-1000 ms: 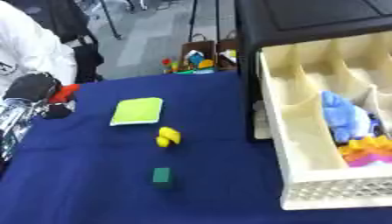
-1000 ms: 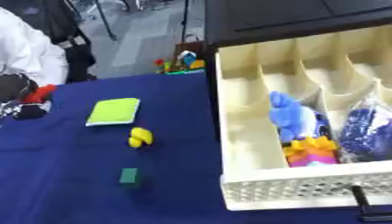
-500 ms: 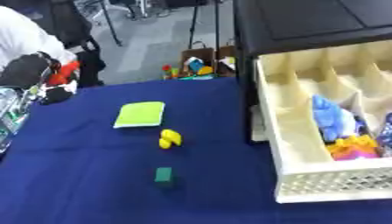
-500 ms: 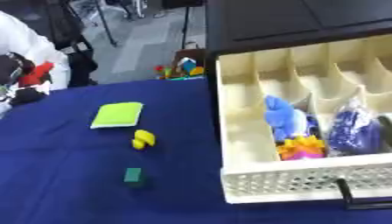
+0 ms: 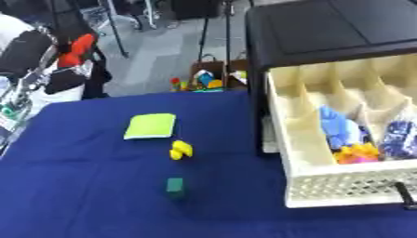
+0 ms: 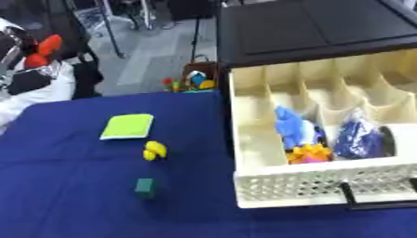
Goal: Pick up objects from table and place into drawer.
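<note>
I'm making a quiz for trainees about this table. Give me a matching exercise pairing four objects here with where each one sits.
Things:
1. lime-green flat pad
2. yellow piece
3. dark green block
4. blue soft item

Places:
A. inside the open drawer
B. nearest the table's front edge
C. farthest back on the blue cloth
D. between the other two loose items

Pairs: 1-C, 2-D, 3-B, 4-A

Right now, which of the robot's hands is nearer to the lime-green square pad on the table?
Left. The left hand hangs up and left of the lime-green pad, apart from it; the right hand shows in no view.
</note>
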Controlling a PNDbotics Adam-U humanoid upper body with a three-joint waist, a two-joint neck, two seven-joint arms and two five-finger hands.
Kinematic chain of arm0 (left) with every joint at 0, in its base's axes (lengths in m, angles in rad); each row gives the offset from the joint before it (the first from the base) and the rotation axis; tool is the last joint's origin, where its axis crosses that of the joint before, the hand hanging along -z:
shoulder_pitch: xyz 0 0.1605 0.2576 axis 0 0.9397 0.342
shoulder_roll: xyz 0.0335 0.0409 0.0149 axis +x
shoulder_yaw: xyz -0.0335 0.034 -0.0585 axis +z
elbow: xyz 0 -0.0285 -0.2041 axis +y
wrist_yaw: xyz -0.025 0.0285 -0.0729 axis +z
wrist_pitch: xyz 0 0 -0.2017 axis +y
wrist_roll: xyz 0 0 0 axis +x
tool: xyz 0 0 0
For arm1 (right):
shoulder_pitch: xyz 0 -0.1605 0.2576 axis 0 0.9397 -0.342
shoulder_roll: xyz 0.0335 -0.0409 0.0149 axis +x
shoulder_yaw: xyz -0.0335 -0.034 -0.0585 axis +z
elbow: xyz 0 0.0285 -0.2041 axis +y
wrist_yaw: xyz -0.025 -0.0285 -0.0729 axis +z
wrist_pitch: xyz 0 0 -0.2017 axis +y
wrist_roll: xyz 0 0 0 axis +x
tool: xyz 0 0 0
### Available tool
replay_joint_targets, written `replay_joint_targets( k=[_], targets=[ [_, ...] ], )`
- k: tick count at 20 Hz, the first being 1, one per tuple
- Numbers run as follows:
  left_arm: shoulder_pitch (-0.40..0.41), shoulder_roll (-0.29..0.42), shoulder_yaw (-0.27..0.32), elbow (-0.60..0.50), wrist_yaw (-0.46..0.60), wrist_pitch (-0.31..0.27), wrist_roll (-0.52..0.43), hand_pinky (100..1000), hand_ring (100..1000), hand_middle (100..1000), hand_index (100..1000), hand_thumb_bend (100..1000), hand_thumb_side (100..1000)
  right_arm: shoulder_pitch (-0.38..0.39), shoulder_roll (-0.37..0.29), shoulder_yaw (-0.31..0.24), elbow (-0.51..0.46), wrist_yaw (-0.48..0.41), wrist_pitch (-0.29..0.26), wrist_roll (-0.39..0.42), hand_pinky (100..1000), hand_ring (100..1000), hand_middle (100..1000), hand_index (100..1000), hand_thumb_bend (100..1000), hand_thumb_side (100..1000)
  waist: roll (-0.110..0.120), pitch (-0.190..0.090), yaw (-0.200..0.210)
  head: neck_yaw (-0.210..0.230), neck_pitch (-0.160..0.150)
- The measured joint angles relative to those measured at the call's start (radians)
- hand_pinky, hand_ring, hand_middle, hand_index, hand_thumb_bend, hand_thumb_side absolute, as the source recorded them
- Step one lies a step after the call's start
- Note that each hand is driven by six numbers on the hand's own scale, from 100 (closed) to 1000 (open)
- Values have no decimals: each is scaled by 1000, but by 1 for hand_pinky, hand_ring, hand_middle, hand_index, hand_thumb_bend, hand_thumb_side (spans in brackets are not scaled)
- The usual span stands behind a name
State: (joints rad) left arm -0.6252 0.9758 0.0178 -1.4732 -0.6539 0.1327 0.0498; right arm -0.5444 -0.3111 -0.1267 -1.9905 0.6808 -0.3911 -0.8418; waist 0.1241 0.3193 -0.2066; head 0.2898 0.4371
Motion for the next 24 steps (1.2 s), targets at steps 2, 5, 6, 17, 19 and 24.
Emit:
replay_joint_targets(
  k=[2, 5, 6, 17, 19, 24],
  targets=[
    [0, 0, -12, -54, 29, 5, 3, 264, 512, 423, 506, 100, 560, 1, 3, -2, 0, 0, 0, 0, 566, 615, 593, 769, 100, 1000, -2, -10, 4, -5, 6],
    [-5, 0, -30, -139, 70, 16, 0, 262, 509, 417, 504, 100, 558, 7, 8, -3, 0, 0, 0, 0, 565, 614, 595, 768, 100, 1000, -4, -32, 9, -12, 16],
    [-9, 0, -37, -166, 82, 21, -3, 261, 508, 416, 503, 100, 558, 9, 9, -3, 0, 0, 0, 0, 565, 614, 595, 767, 100, 1000, -4, -38, 10, -13, 20],
    [-136, -45, -107, -345, 152, 42, -58, 269, 507, 421, 502, 100, 566, 18, 19, -2, 0, 0, 2, -2, 563, 611, 602, 758, 100, 1000, 2, -107, 7, -31, 64],
    [-166, -65, -122, -356, 157, 39, -72, 267, 505, 420, 501, 100, 567, 18, 22, -2, 0, 0, 2, -2, 563, 611, 603, 758, 100, 1000, 8, -119, 1, -33, 73],
    [-239, -128, -157, -362, 177, 35, -102, 264, 504, 419, 502, 100, 574, 18, 25, -2, 0, 0, 2, -2, 562, 610, 605, 757, 100, 1000, 20, -135, -15, -33, 95]
  ],
)
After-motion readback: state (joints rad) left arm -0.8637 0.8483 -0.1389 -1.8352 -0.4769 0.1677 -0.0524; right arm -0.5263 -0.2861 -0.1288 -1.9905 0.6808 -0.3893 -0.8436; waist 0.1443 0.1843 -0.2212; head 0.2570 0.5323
